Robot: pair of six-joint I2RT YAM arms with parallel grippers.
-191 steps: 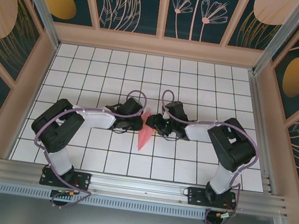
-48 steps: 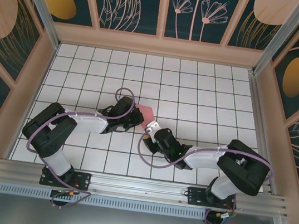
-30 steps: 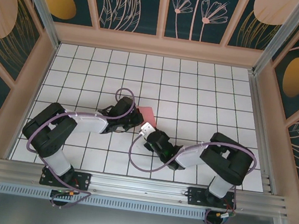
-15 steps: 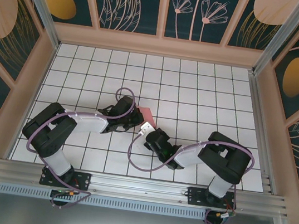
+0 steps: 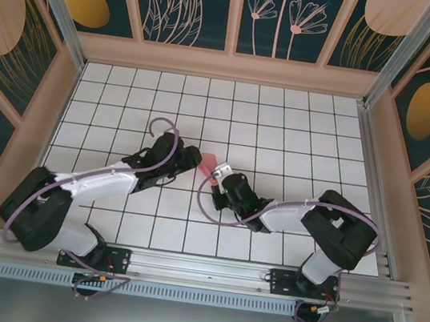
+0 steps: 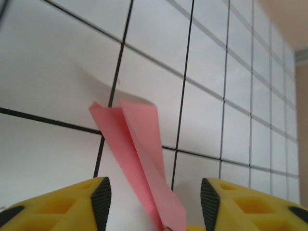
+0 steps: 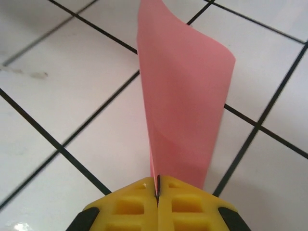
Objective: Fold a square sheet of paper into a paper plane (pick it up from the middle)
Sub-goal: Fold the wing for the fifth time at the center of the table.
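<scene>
1. Half a second on, the left arm has stretched out. Seen from above, the left gripper (image 5: 193, 158) sits at 9 o'clock of the pink paper (image 5: 207, 162) and the right gripper (image 5: 218, 173) at 4 o'clock, both close against it.
2. Left wrist view: its fingers are spread either side of the paper, not gripping. The crease runs from 11 to 5 o'clock.
3. Right wrist view: its jaws are pressed together, pinching the paper's lower edge, and the sheet stands up toward 12 o'clock. From above this pinch is hard to make out.
</scene>
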